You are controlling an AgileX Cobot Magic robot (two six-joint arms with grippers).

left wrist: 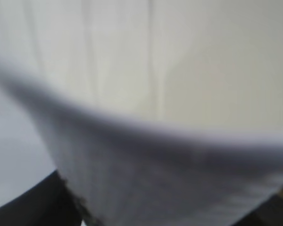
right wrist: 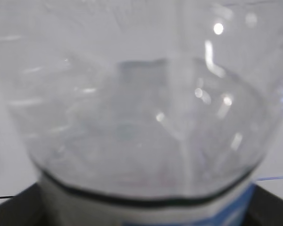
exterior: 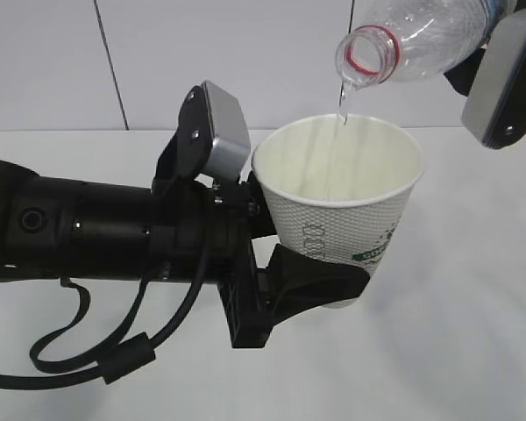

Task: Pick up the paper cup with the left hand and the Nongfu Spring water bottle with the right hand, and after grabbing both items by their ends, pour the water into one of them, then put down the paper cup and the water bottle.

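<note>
While a thin thread of the water (exterior: 342, 103) falls from the tilted mouth into the cup, the task stands at its pouring step, with both things lifted off the white tabletop (exterior: 473, 333).

The left hand (exterior: 320, 276), reaching in from the left of the exterior view, has its fingers (exterior: 333, 279) spread wide around the lower wall of the paper cup (exterior: 337, 210) and holds it upright, mouth open below the stream.

Above and right, the Nongfu Spring water bottle (exterior: 421, 39) lies tipped over, its red-ringed neck just above the cup's far rim. The right hand (exterior: 500, 74) shows only in part at the frame's edge; judging by the right wrist view, where the clear bottle wall fills the picture, its fingers are spread wide around the bottle body.

Next, I judge, the bottle must be righted gently so the stream ends inside the cup, then both lowered level to the tabletop.

The cup's green print is too small to read; the bottle's label shows no legible writing here.
</note>
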